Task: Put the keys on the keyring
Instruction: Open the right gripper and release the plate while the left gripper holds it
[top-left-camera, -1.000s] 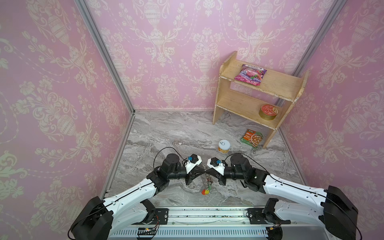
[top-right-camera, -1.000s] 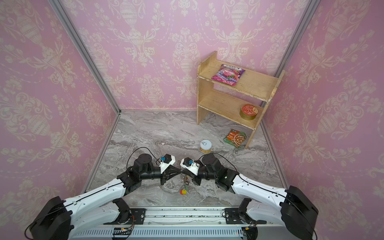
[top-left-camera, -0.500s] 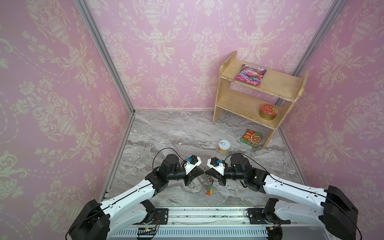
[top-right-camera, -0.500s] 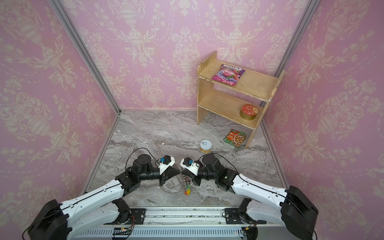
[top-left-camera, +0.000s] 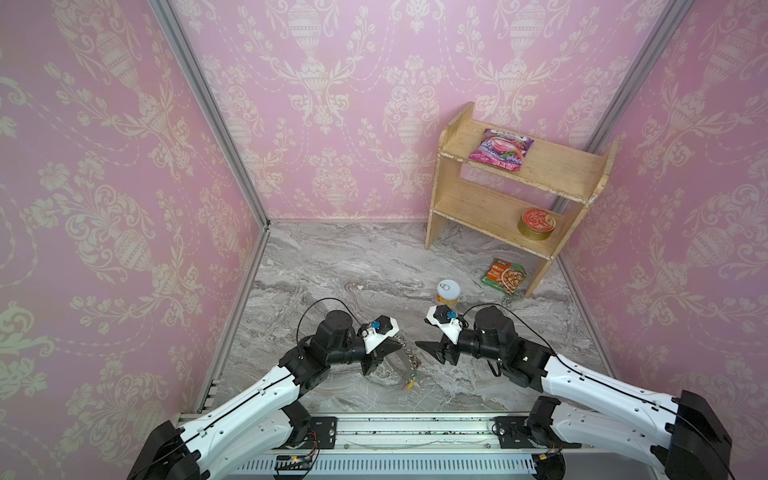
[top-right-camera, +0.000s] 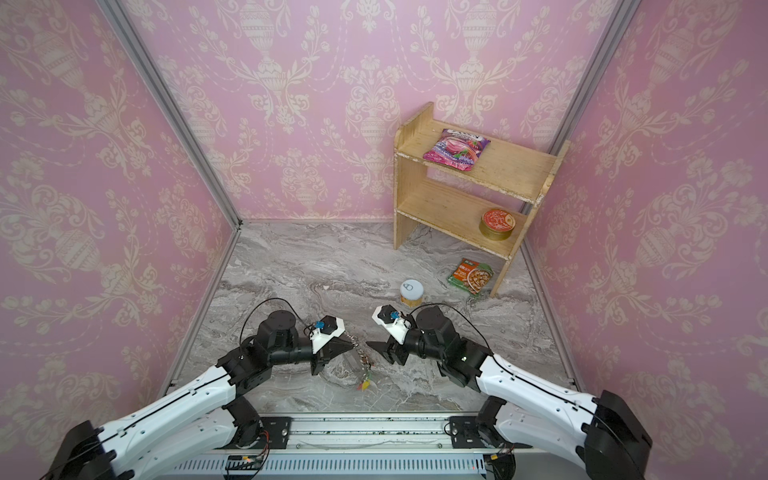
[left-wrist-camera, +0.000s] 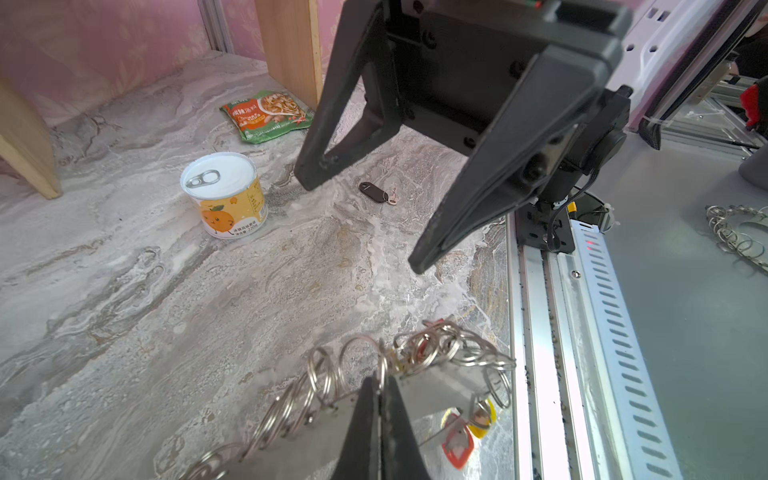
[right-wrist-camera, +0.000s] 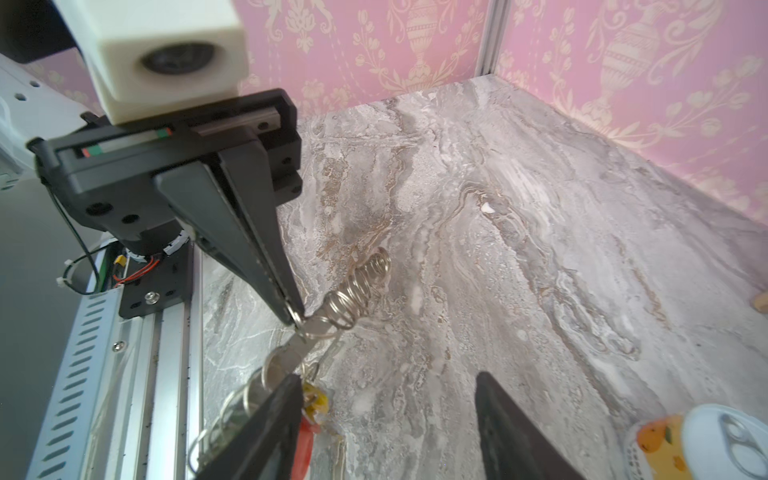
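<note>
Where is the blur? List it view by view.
Both top views: even light, sharp throughout. Left wrist view: crisp on the can and black key, near tags on the keyring soft. Right wrist view: hazy overall, the can blurred at the frame edge.

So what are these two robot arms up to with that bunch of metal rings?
They are meant to put a key on a keyring. The left gripper is shut on the keyring, holding it up so its coloured tags dangle. The right gripper hangs open just beside it, holding nothing. The small black key lies on the marble floor near the orange-printed can, not yet on the ring.
</note>
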